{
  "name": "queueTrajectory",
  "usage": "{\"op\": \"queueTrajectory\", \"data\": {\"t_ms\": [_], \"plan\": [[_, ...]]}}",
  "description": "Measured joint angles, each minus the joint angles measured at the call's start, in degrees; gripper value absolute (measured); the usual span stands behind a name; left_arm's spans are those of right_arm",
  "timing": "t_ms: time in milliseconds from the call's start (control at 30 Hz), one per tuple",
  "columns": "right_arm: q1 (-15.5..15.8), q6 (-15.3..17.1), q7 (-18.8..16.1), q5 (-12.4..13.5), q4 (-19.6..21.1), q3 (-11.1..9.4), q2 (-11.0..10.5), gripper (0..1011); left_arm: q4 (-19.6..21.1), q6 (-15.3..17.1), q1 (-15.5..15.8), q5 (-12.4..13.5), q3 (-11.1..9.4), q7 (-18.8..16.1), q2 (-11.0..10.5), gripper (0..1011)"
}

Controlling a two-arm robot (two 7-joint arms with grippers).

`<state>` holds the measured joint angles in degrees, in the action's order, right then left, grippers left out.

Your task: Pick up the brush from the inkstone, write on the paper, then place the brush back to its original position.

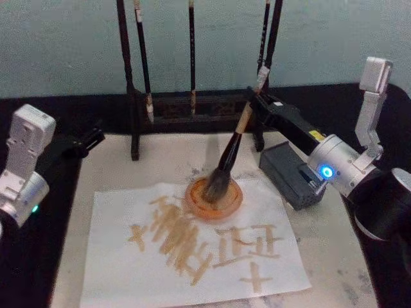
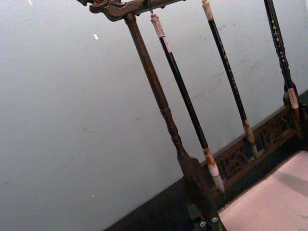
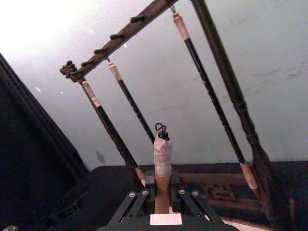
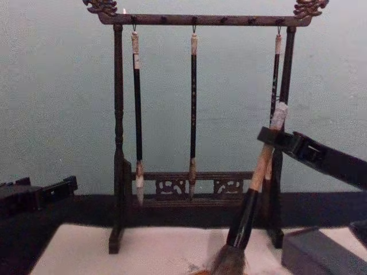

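The brush (image 1: 232, 144) leans steeply, its bushy bristles resting in a shallow orange dish (image 1: 235, 204) that sits on the paper (image 1: 122, 279). My right gripper (image 1: 255, 97) is shut on the tan upper handle, just below the whitish cap (image 3: 162, 153). From the chest, the brush (image 4: 253, 197) slants down from that gripper (image 4: 270, 137). Tan written strokes cover the paper. The dark grey inkstone (image 1: 290, 172) lies right of the dish, under my right arm, with nothing on it. At the table's left edge my left gripper (image 1: 95, 136) sits parked and open, holding nothing.
A wooden brush rack (image 4: 117, 143) stands at the back of the table, close behind the held brush. Slim dark brushes (image 4: 194, 109) hang from it. The inkstone's corner (image 4: 321, 249) shows at lower right from the chest. A pale wall lies behind.
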<state>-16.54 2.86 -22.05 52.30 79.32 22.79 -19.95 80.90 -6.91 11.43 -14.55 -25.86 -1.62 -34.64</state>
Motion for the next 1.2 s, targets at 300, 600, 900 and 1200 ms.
{"op": "queueTrajectory", "data": {"t_ms": [300,600,900,1200], "plan": [[0.60,0.50,1.20,0.75,-0.23,-0.82,-0.02,195,0.00,0.00,0.00,0.00,0.00,0.00,0.00,1002],[1.16,1.43,3.31,0.97,-0.21,-1.44,-0.44,195,0.00,0.00,0.00,0.00,0.00,0.00,0.00,1002],[1.54,2.02,4.84,0.86,-1.09,-2.16,-0.31,199,0.00,0.00,0.00,0.00,0.00,0.00,0.00,1002],[1.88,2.60,5.57,2.23,-2.23,-3.27,0.34,202,0.00,0.00,0.00,0.00,0.00,0.00,0.00,1002]]}}
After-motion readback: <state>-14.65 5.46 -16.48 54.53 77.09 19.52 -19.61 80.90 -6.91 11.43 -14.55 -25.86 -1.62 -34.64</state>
